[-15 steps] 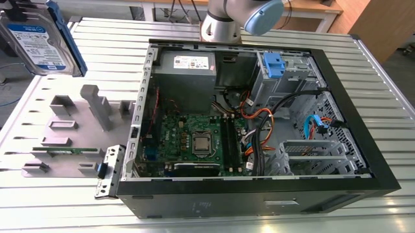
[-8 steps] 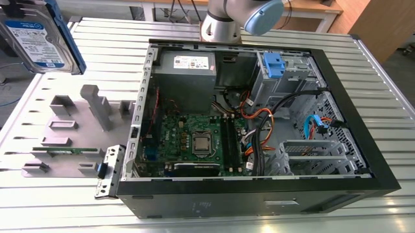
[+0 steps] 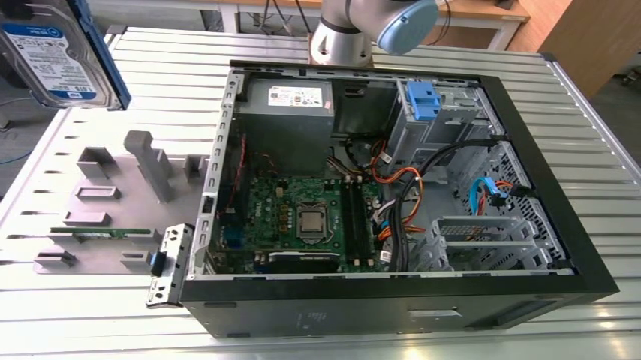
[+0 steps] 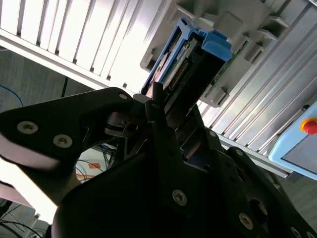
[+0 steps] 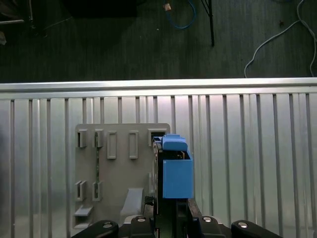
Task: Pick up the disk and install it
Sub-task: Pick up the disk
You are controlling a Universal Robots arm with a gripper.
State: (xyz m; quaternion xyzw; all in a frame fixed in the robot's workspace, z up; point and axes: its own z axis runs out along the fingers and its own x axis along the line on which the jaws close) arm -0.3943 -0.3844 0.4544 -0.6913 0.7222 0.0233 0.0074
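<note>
The disk (image 3: 55,52) hangs in the air over the table's far corner at the exterior view's left, its white-and-blue label facing the camera and a blue rail along its edge. In the second wrist view my gripper (image 4: 163,116) is shut on the disk (image 4: 190,62), whose connector end and blue rail stick out beyond the black fingers (image 4: 156,106). The first wrist view shows the disk (image 5: 176,173) edge-on with its blue rail, rising from my gripper (image 5: 168,220) above the grey holder plate (image 5: 124,163).
An open computer case (image 3: 401,300) lies on the slatted metal table (image 3: 591,150), with a motherboard (image 3: 300,217), cables and a blue-fronted drive bay (image 3: 425,101) inside. At the exterior view's left, the grey holder plate (image 3: 60,165) carries a thin green circuit strip (image 3: 100,234).
</note>
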